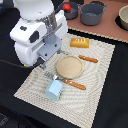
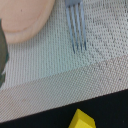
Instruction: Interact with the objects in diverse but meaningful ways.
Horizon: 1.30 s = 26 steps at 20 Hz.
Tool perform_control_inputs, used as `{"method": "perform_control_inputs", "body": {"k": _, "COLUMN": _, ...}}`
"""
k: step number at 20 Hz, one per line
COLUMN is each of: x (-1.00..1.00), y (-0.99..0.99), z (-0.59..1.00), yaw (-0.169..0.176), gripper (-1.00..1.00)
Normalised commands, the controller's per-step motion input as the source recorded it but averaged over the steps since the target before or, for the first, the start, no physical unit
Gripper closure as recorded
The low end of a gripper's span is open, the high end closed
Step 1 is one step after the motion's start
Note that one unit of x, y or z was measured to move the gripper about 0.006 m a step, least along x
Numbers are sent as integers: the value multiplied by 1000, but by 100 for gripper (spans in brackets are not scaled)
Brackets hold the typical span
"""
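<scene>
My gripper hangs low over the placemat's edge at the exterior view's left, mostly hidden by the white arm, so only its fingertips show. A yellow butter block lies on the dark table just off the mat; the arm hides it in the exterior view. An orange-yellow bread loaf rests at the mat's far edge. The pale blue carton stands near the front of the mat. A grey two-handled pot sits on the tan surface behind, and something small and red shows inside a second dark pot.
A round tan plate lies mid-mat, also seen as the plate in the wrist view. A wooden-handled fork, with tines, lies in front of it and a knife behind it. A bowl stands far right.
</scene>
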Motion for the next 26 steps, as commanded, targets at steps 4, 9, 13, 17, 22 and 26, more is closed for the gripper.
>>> {"method": "perform_control_inputs", "body": {"k": 4, "x": 528, "y": -337, "z": 391, "yaw": 3, "gripper": -100}}
{"method": "perform_control_inputs", "body": {"k": 9, "x": 379, "y": -335, "z": 225, "yaw": 35, "gripper": -100}}
{"method": "perform_control_inputs", "body": {"k": 13, "x": 427, "y": -376, "z": 206, "yaw": 33, "gripper": -100}}
{"method": "perform_control_inputs", "body": {"k": 17, "x": 259, "y": -401, "z": 49, "yaw": 96, "gripper": -100}}
{"method": "perform_control_inputs", "body": {"k": 22, "x": 278, "y": -494, "z": 0, "yaw": 102, "gripper": -100}}
{"method": "perform_control_inputs", "body": {"k": 26, "x": 417, "y": -504, "z": 59, "yaw": 62, "gripper": -100}}
